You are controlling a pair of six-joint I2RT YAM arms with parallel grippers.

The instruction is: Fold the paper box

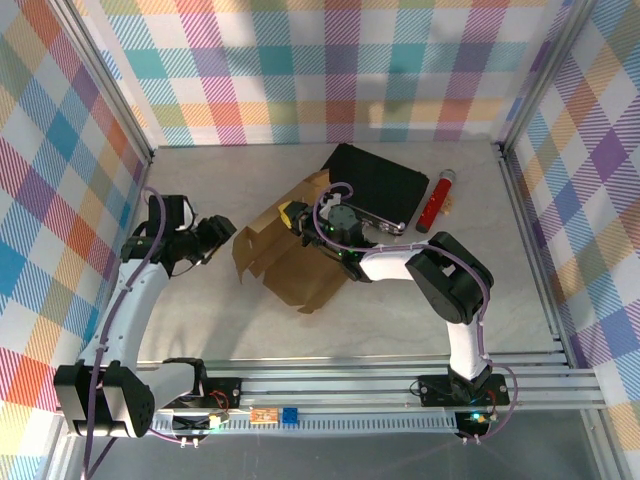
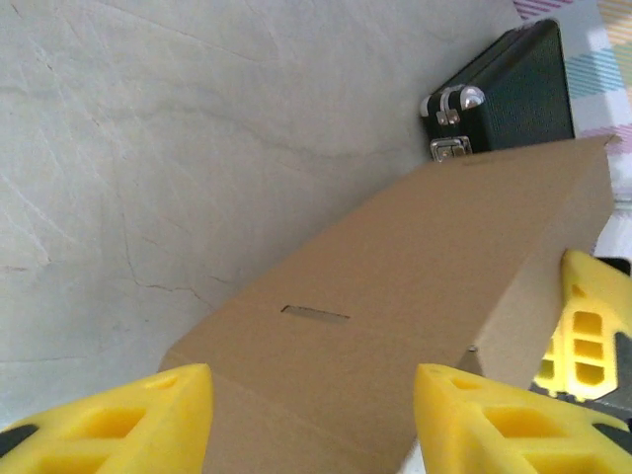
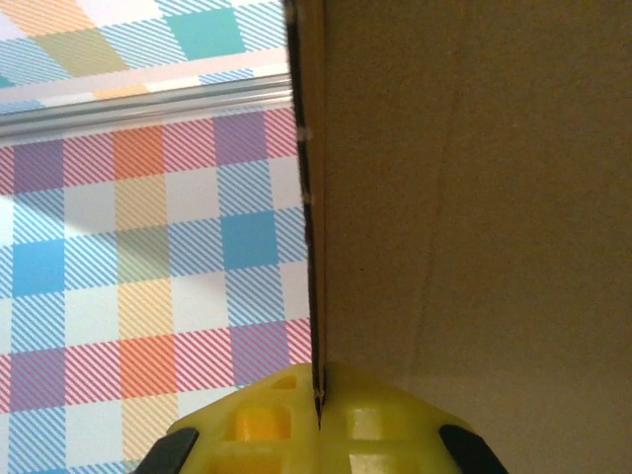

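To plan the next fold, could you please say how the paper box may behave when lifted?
The paper box is thin sheet, so probably light and bendy at its creases. Pinched edge-on by the right claw, it may pivot or sag.

The paper box (image 1: 290, 262) is held up partly folded over the surface (image 1: 400, 320), the left hand (image 1: 222, 235) at its left flap, the right hand (image 1: 295, 215) at its far edge.

Plaid walls (image 1: 300, 70) — pale grey tabletop (image 1: 330, 335)
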